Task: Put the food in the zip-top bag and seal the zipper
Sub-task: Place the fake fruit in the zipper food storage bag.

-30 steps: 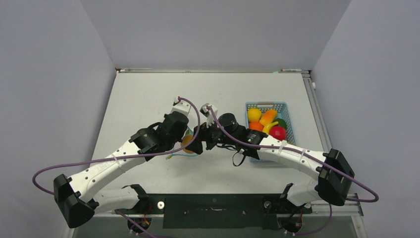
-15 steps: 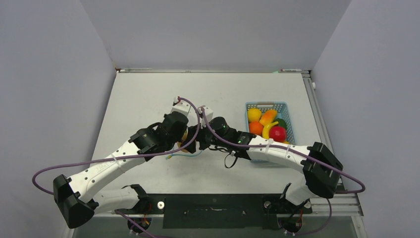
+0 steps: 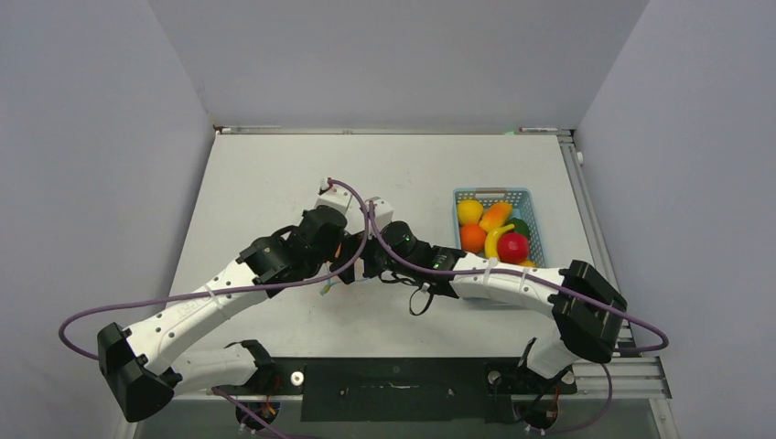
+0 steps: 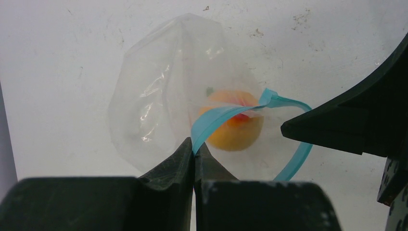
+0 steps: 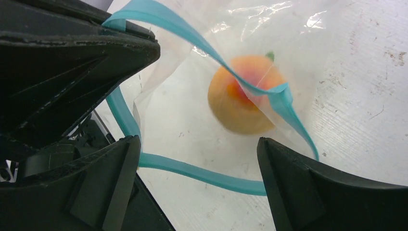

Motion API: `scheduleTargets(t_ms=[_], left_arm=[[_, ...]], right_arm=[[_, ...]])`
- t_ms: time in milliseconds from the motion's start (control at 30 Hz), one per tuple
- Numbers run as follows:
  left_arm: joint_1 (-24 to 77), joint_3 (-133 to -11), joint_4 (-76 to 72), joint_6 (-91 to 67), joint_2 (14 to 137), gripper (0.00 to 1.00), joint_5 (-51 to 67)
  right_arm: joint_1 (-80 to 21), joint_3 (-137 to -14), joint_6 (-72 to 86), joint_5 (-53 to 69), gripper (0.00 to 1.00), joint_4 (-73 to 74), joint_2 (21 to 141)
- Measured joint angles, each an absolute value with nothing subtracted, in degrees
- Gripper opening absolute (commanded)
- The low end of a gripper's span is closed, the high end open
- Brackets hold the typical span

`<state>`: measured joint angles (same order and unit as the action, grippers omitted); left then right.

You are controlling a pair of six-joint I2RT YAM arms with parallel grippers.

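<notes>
- Pinched the zipper (image 4: 226,114) between left jaws, pressed together.
- Held right jaws wide apart, empty, straddling the gaping mouth.
- Had one orange fruit (image 4: 238,132) inside the zip-top bag (image 4: 149,96), centre of the desk (image 3: 274,183).
- Showed other food (image 3: 494,233) waiting in the basket (image 3: 464,195), right of centre; seal not yet made.
- Pointed mouth lower right in the left wrist view, long axis toward upper left.

Likely robotics lab: plain grey enclosure walls (image 3: 393,55), white bench table (image 3: 274,183)

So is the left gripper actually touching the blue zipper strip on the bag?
Touching. The left wrist view shows the left gripper pinched shut on the zipper, with the strip coming straight out from between its closed tips.
</notes>
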<state>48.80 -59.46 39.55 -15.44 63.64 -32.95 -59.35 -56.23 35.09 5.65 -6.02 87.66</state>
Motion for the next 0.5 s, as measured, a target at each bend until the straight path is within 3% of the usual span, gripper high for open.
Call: scheduleTargets(t_ms=[400,500], left_arm=[[48.69,-59.46,39.55,-15.53,63.48,0.00,-32.86],[48.69,-59.46,39.55,-15.64,63.51,0.00,-32.84]], right_arm=[[-59.42,-54.92,35.62,-0.34,0.98,-4.64,79.77],[-59.42,-54.02,36.64,-2.87,0.95,-3.57,77.06]])
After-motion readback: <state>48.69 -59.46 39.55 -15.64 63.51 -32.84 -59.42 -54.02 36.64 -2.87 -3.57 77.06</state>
